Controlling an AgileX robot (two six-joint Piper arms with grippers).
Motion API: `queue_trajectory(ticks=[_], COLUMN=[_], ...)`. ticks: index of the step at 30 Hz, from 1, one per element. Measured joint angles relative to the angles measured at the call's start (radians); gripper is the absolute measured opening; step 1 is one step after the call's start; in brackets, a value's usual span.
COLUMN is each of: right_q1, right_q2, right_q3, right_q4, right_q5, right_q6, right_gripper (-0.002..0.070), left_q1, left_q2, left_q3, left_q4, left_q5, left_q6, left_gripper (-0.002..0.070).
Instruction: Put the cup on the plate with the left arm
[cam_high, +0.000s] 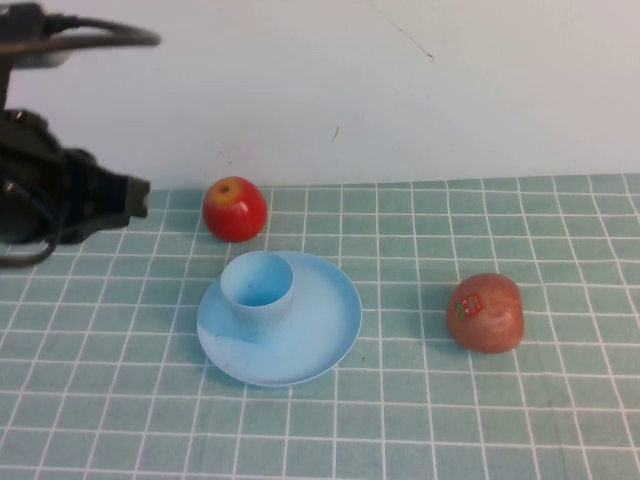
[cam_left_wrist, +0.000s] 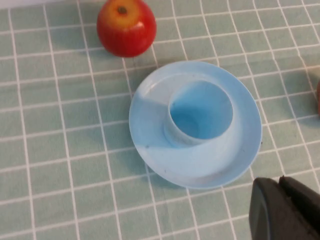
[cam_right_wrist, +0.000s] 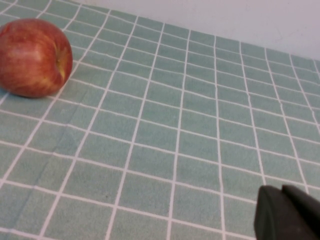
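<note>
Already the small light-blue plastic cup (cam_high: 257, 292) stands upright on the round light-blue plastic plate (cam_high: 325, 335), so only retreat seems left: the left tool (cam_high: 128, 197) hovers apart from it, its jaws shut on nothing, and the right tool (cam_right_wrist: 287, 215) sits off elsewhere, equally shut and empty.

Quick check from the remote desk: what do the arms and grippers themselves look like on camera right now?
The left arm is black and blocky, with a looping black cable above it; its left gripper is a squared black block at the table's left edge. The right gripper shows only as a rounded matte black piece in its own wrist view. No markings visible.
</note>
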Motion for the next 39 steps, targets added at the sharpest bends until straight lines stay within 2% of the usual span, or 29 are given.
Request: queue_trajectory(ticks=[3,11,19,22,26,32,36,39], right_q1=[0.0,0.0,0.0,0.0,0.0,0.0,0.0,0.0], right_q2=[0.0,0.0,0.0,0.0,0.0,0.0,0.0,0.0], right_q3=[0.0,0.0,0.0,0.0,0.0,0.0,0.0,0.0], right_q4=[0.0,0.0,0.0,0.0,0.0,0.0,0.0,0.0], right_q5=[0.0,0.0,0.0,0.0,0.0,0.0,0.0,0.0], right_q6=[0.0,0.0,0.0,0.0,0.0,0.0,0.0,0.0], right_gripper=[-0.0002,-0.0002,-0.0002,-0.0002,-0.0002,-0.0002,-0.0002,-0.0002], left_q1=[0.0,0.0,0.0,0.0,0.0,0.011,0.07,0.128], left_q2=[-0.137,-0.453,-0.564,-0.569,-0.569,-0.629,-0.74,-0.847], left_q3=[0.106,0.229,0.235,0.235,0.241,0.393,0.584,0.752], left_q4=[0.0,-0.021,-0.034,-0.022,0.067,0.201,0.21,0.187], left_q5=[-0.016,-0.041,0.086,0.085,0.017,-0.214,-0.365,-0.407], left_q6=[-0.062,-0.08,-0.083,-0.085,-0.093,-0.093,-0.095,-0.099], left_gripper=[0.0003,0.0003,0.0003,0.0003,0.0003,0.0002,0.0001,0.0001])
